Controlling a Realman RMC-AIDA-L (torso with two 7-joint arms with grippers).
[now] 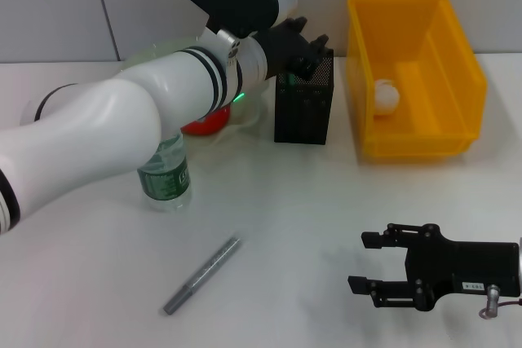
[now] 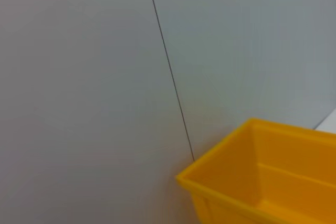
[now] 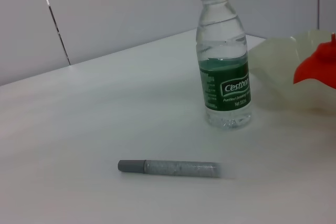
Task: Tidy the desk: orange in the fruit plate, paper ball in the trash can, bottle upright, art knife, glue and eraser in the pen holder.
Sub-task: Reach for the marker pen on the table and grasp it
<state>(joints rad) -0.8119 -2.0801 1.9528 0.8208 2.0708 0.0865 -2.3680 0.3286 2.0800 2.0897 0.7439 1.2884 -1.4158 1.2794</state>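
Observation:
My left gripper hovers right over the black mesh pen holder at the back. The clear bottle with a green label stands upright under the left arm; it also shows in the right wrist view. A grey pen-shaped art knife lies flat on the table in front, and the right wrist view shows it too. A white paper ball lies in the yellow bin. The orange sits in a translucent plate, mostly hidden by the arm. My right gripper is open and empty at the front right. Glue and eraser are out of view.
The left wrist view shows only the wall and a corner of the yellow bin. The big white left arm spans the left half of the table above the bottle and plate. White table lies between the knife and the right gripper.

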